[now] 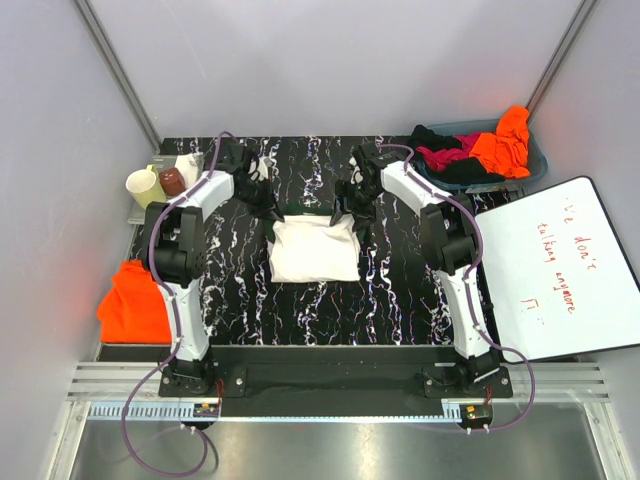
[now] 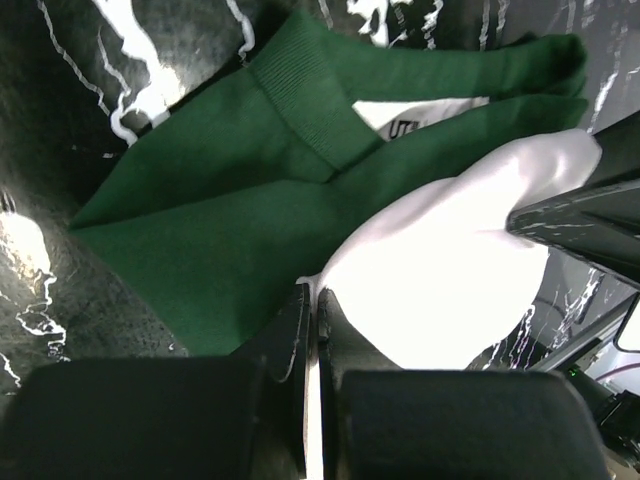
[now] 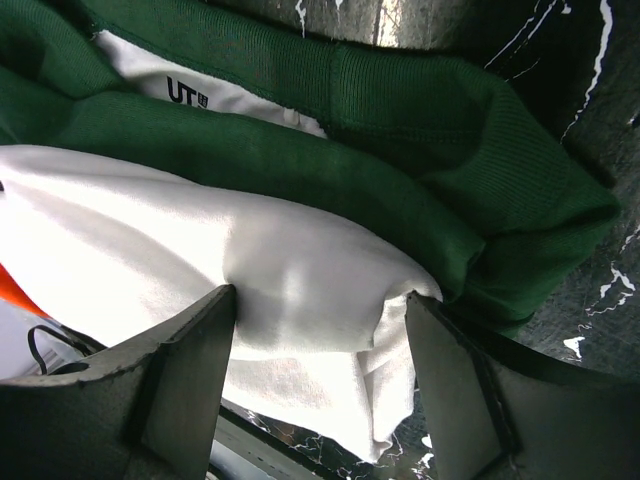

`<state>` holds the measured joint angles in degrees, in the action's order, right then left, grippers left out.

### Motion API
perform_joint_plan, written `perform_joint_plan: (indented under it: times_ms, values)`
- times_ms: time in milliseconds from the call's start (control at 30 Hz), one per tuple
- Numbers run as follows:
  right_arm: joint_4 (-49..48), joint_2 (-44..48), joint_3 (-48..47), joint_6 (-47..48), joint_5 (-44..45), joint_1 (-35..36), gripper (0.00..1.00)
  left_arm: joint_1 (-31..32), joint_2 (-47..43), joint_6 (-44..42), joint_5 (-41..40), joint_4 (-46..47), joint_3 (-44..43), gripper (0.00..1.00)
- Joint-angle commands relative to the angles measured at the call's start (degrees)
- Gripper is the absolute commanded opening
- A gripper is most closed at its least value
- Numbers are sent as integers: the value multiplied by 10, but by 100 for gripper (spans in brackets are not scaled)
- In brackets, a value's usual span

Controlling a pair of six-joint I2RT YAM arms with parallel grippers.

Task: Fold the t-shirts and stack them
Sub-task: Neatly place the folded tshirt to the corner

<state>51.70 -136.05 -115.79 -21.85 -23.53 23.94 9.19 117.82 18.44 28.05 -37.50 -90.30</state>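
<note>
The cream t-shirt lies folded in the middle of the black marbled table, its dark green sleeves at the far edge. My left gripper is at its far left corner; in the left wrist view it is shut on a thin edge of the cream cloth, beside the green sleeve. My right gripper is at the far right corner; in the right wrist view it is wide open, its fingers either side of a bunched fold of the cream cloth.
A folded orange t-shirt lies at the table's left edge. A blue basket at the back right holds orange, magenta and black shirts. A white board with red writing lies on the right. Two cups stand at the back left.
</note>
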Motion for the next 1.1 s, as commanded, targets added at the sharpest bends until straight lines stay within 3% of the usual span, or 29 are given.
perform_joint_plan:
  times_ms: [0,67,100,200,267,367,533,733,833,1067]
  values:
    - [9,-17,8,8,22,-1,76,-15,-2,1,-35,12,7,9]
    - [8,-9,9,9,23,-1,77,-15,-19,1,-36,14,12,23]
    - [8,-4,8,11,22,-1,78,-15,-29,-2,-40,15,15,52]
    - [8,34,6,18,24,-1,83,-17,-91,-13,-54,18,31,88]
    - [7,70,7,23,34,-1,91,-19,-147,-17,-68,18,54,99]
    - [9,115,22,27,41,-1,99,-21,-208,-16,-71,19,103,99]
    - [2,170,85,30,39,-1,100,-21,-269,-2,-59,31,231,99]
    - [-20,212,146,25,36,-1,100,-21,-296,77,12,148,379,99]
    - [-27,225,159,22,32,-4,100,-17,-284,107,21,188,409,99]
    - [-30,242,177,20,27,-11,100,14,-210,121,12,220,388,99]
